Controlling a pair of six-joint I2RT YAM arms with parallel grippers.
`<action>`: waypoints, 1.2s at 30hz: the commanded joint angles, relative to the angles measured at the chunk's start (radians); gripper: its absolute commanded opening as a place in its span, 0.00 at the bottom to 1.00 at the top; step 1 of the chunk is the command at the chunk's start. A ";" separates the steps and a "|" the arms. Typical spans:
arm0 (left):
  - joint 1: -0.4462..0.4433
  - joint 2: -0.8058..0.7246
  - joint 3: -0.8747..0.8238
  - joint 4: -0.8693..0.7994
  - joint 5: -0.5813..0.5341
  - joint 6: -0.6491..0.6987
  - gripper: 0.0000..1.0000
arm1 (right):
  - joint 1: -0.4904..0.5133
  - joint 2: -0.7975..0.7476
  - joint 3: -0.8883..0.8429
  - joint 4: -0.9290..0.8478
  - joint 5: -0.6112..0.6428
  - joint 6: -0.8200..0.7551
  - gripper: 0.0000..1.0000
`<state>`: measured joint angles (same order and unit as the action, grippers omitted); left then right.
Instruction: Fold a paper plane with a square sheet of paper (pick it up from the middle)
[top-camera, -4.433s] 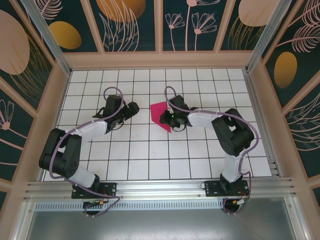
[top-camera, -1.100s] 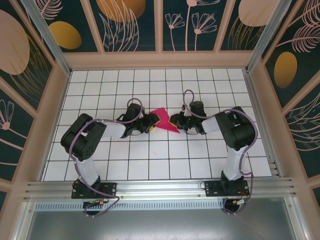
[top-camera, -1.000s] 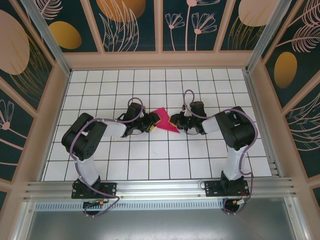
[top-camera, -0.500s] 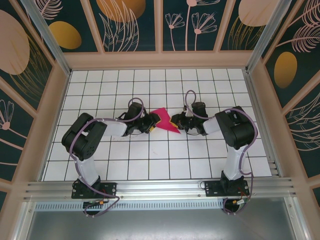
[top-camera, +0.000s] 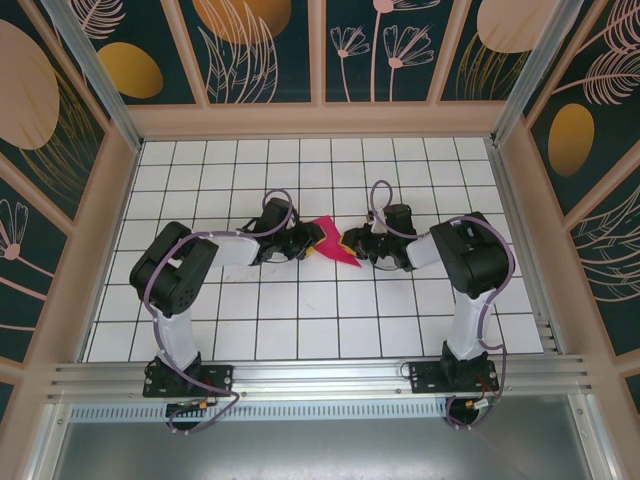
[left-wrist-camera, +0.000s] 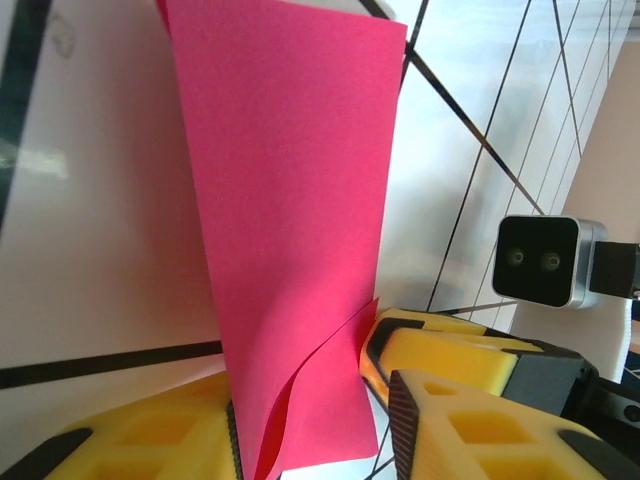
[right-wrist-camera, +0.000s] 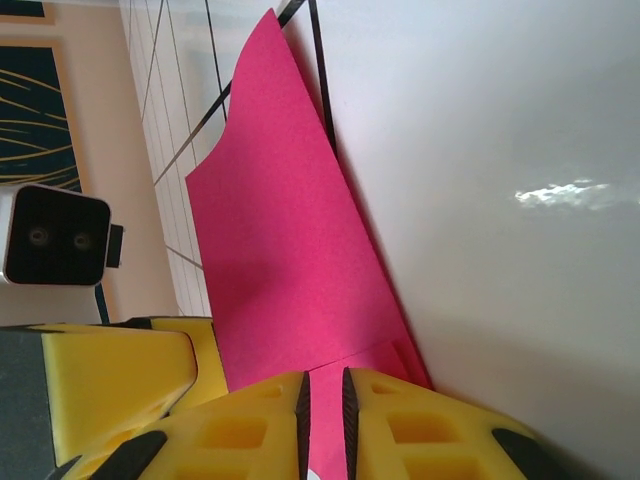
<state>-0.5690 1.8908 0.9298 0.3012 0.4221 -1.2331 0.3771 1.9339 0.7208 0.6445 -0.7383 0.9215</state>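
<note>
Paper: the thin magenta-pink sheet of paper (top-camera: 331, 238) is already folded into a pointy, kinked shape. It's around mid-table, a bit toward the far side, right between the two tools. One tip points at the far wall and the other at the near right.

Left gripper: the left gripper (top-camera: 306, 249) comes in from the left. Up close, its chunky yellow fingers (left-wrist-camera: 130, 445) stand partly apart, and the paper's loose end hangs down into the gap. The layers curl away from each other there. It looks to me like the end is sitting between the fingers, not squeezed.

Right gripper: the right gripper (top-camera: 348, 243) is on the opposite end, and this one's not gripping it either. Its two yellow fingers (right-wrist-camera: 235, 430) are nearly together, with just a thin strip of pink showing in the slit.

Spacing: the two tools are nose to nose, really close, with the pink shape bridging them.

How it sits: from the right wrist, one long edge runs along the white surface and the rest tilts up off it. I can't tell how much is actually touching.

Other bits: from the left wrist you can see a small white camera box (left-wrist-camera: 545, 260) just past the paper.

Table: a white tabletop with black grid lines (top-camera: 300, 320).

Walls: dark teal panels with peach leaf and flower prints (top-camera: 265, 50).
</note>
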 joint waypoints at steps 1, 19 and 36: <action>-0.004 0.022 0.019 -0.017 0.014 0.017 0.38 | -0.008 0.032 -0.012 -0.092 0.015 -0.056 0.21; -0.003 -0.015 0.026 -0.070 -0.011 0.047 0.00 | 0.013 -0.229 0.005 -0.233 0.214 -0.490 0.65; 0.024 -0.048 0.075 -0.163 0.029 0.107 0.00 | 0.352 -0.328 -0.123 -0.088 0.637 -1.116 0.50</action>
<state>-0.5541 1.8706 0.9840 0.1715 0.4316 -1.1519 0.6838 1.5963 0.6231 0.4694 -0.1856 -0.0250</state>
